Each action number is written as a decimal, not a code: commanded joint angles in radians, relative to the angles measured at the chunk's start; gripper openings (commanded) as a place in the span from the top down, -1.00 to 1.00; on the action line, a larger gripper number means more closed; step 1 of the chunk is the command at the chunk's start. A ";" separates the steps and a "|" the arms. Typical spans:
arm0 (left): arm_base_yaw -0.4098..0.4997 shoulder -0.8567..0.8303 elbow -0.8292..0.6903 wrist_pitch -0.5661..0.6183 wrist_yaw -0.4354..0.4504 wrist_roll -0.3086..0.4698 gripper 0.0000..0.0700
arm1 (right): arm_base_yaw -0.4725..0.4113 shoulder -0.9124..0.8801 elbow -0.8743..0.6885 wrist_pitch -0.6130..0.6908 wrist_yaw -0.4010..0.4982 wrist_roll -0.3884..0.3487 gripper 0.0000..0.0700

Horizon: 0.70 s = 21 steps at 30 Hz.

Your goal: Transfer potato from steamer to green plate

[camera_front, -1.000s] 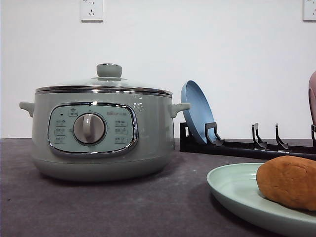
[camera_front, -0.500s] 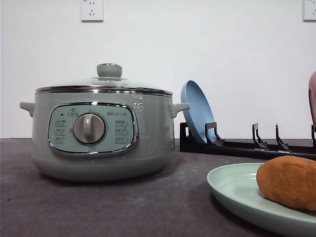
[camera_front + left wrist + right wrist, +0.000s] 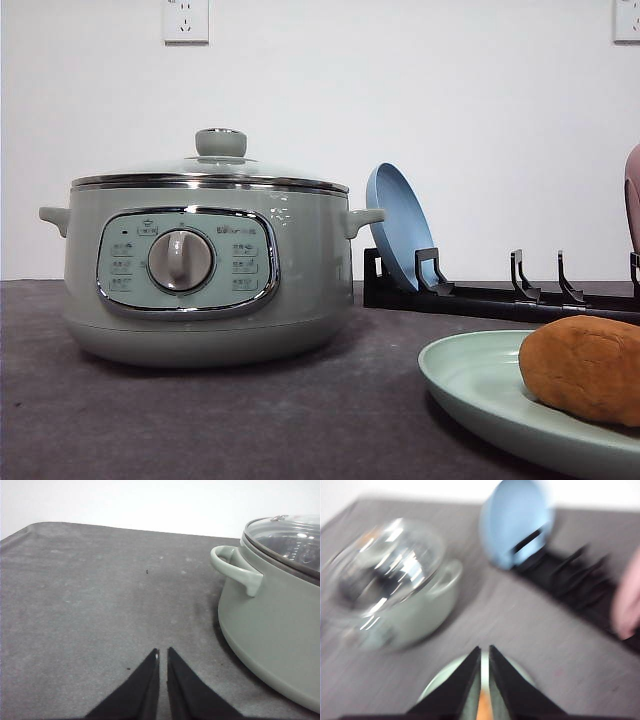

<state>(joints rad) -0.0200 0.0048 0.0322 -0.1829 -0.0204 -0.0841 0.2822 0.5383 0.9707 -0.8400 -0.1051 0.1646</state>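
Potato (image 3: pixel 585 368) is sitting on the green plate (image 3: pixel 470 385) at the near right of the front view, cut off by the picture's edge. It's an orange-brown rounded lump with a rough, matt, slightly dimpled skin. The plate is pale mint, shallow, with a raised rim, lying flat on the dark grey table (image 3: pixel 200 420).

Steamer (image 3: pixel 205 265) stands to the left, well apart from the plate, glass lid (image 3: pixel 215 165) on and the knob on top. Sage-green body, chrome ring around the control panel, round dial in the middle, small handle on each side.

Left gripper (image 3: pixel 163 654): the two black fingers are almost pressed together with only a thin slit between the tips, nothing between them. It hangs over bare table with the steamer's side handle (image 3: pixel 235 570) off to one side, not touching.

Right gripper (image 3: pixel 485 652): same deal, the fingers are nearly together, thin gap, nothing pinched. That view is blurred, but the plate's rim (image 3: pixel 437 685) and an orange bit of potato (image 3: pixel 484 712) show just past the fingertips.

Behind the plate a blue plate (image 3: pixel 398 225) stands tilted in a black rack (image 3: pixel 500 295).
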 commanded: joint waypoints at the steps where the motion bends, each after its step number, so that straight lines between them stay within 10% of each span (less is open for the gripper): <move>1: 0.000 -0.002 -0.020 -0.006 0.002 0.015 0.94 | -0.049 -0.033 -0.091 0.139 0.002 0.003 0.95; 9: 0.000 -0.002 -0.020 -0.006 0.002 0.015 0.94 | -0.217 -0.278 -0.619 0.739 0.051 -0.096 0.96; 21: 0.000 -0.002 -0.020 -0.006 0.002 0.015 0.94 | -0.285 -0.482 -0.959 0.778 0.080 -0.106 0.96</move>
<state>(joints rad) -0.0200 0.0048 0.0322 -0.1829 -0.0204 -0.0841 -0.0010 0.0633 0.0158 -0.0734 -0.0250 0.0677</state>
